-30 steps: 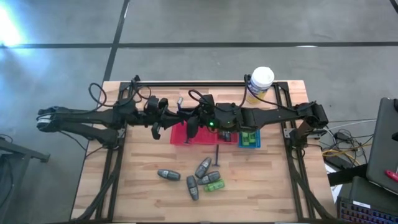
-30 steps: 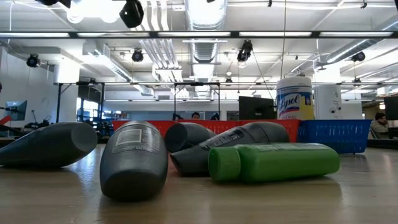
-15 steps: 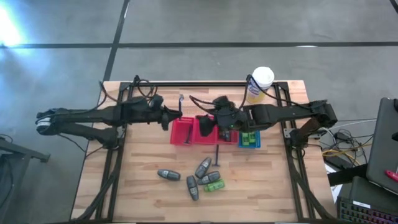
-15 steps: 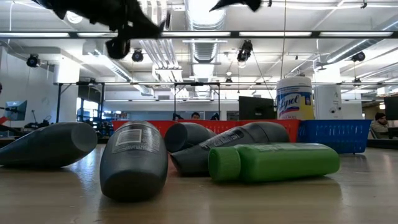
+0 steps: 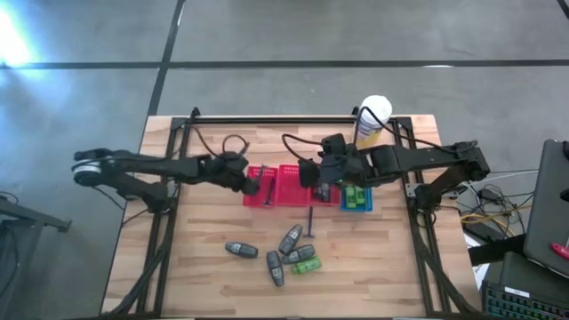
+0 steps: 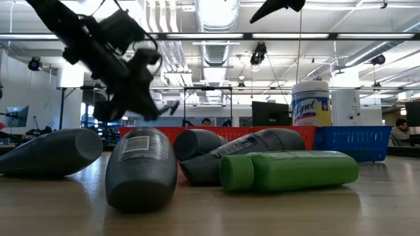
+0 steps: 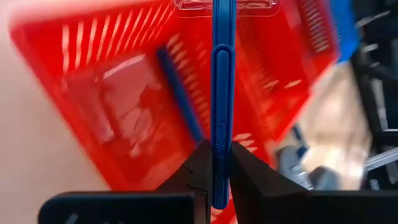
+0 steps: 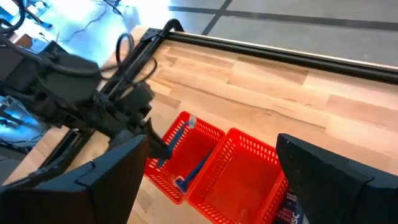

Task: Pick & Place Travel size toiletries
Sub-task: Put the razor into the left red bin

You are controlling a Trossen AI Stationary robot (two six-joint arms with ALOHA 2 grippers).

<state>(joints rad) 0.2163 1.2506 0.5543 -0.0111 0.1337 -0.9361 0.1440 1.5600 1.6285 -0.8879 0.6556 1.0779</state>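
Left gripper (image 7: 217,171) of mine is clamped on a thin blue razor stick (image 7: 222,81), which stands straight up between my dark fingers (image 7: 200,168) over the left red basket (image 7: 93,99). Another blue stick (image 7: 180,99) already lies slanted on that basket's floor. From above, this gripper (image 5: 252,186) sits at the basket's left edge, reached in from the tabletop's left side.

My right gripper (image 8: 211,180) is spread wide, holding nothing, and hovers above the red baskets (image 8: 230,174); in the high view it (image 5: 322,175) hangs between the second red basket (image 5: 298,184) and the blue basket (image 5: 356,197), which holds green bottles.

On the tabletop (image 5: 213,276) nearer the front lie the remaining toiletries: grey bottles (image 5: 240,250) in a loose cluster, a green bottle (image 5: 306,265) touching them, and a dark stick (image 5: 310,220) just in front of the baskets. A white-and-yellow canister (image 5: 373,117) stands at the back.
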